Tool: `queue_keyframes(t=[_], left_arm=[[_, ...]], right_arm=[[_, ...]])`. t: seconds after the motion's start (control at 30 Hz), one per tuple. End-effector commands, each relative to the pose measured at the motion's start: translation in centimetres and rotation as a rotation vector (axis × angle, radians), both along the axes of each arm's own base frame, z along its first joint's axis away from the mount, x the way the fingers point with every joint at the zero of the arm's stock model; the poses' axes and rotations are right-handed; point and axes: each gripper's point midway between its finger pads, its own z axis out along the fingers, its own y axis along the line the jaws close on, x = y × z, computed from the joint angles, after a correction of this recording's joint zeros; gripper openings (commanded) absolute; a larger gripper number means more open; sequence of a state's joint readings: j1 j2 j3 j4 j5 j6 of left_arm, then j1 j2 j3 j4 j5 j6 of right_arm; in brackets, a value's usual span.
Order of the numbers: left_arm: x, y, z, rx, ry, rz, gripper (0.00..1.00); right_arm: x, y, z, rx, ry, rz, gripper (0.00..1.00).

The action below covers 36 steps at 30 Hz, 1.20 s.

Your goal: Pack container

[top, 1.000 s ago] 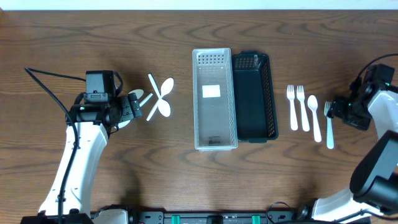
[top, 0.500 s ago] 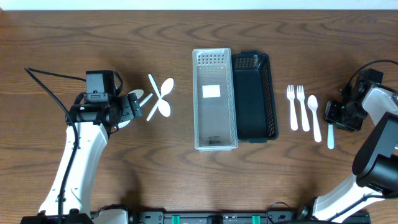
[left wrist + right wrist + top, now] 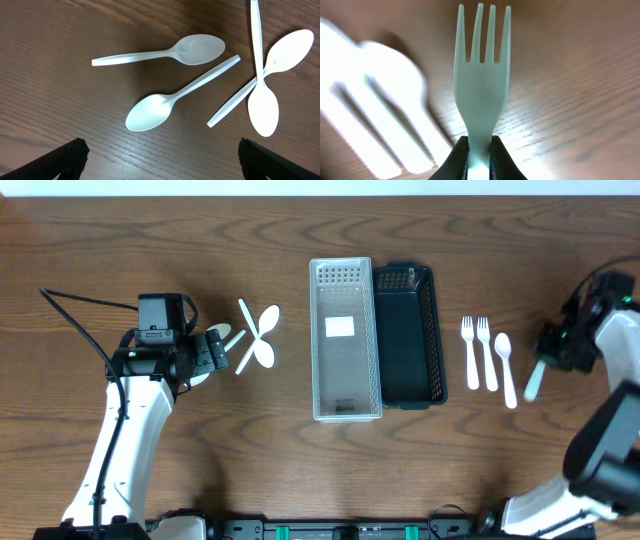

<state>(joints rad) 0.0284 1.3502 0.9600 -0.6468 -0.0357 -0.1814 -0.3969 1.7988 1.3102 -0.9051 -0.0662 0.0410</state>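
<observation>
A clear plastic container point(image 3: 345, 405) stands mid-table with a black mesh basket point(image 3: 432, 330) against its right side. To their right lie two white forks point(image 3: 470, 352) point(image 3: 487, 352) and a spoon point(image 3: 505, 365). My right gripper point(image 3: 546, 357) is shut on a third, pale blue-green fork point(image 3: 534, 381), whose handle hangs tilted; in the right wrist view the fork point(image 3: 482, 85) points its tines up from the gripper point(image 3: 480, 160). Far left, my left gripper point(image 3: 215, 352) is open beside several white spoons point(image 3: 258, 340). They show in the left wrist view as spoons point(image 3: 170, 102), with nothing between the gripper's point(image 3: 160, 162) fingers point(image 3: 65, 157).
Bare wooden table surrounds everything. A black cable point(image 3: 85, 330) loops by the left arm. Blurred white cutlery point(image 3: 380, 105) lies left of the held fork in the right wrist view.
My right gripper has shut on the rightmost fork and raised it off the table, so its handle now hangs tilted. The left arm has not moved.
</observation>
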Motion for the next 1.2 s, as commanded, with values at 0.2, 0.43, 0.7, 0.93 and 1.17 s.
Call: queue_keyframes(t=[0.2,0.43,0.7,0.93,1.17], left_arm=[[0.5,0.2,0.6,0.009,-0.013,-0.009,0.98],[0.5,0.2,0.6,0.009,-0.013,-0.009,0.98],[0.5,0.2,0.6,0.009,-0.013,-0.009,0.98],[0.5,0.2,0.6,0.009,-0.013,-0.009,0.98],[0.5,0.2,0.6,0.009,-0.013,-0.009,0.98]], right_arm=[[4.8,14.7,12.8,0.146,-0.401,0.314,0.01],[6.0,23.4,8.7,0.136,-0.325,0.416,0.01],[6.9,28.7,3.2,0.129,-0.254,0.527,0.18],[8.9,26.7,11.2,0.071,-0.438,0.571,0.75],[7.8,13.0,14.5,-0.156,-0.399,0.335,0.8]])
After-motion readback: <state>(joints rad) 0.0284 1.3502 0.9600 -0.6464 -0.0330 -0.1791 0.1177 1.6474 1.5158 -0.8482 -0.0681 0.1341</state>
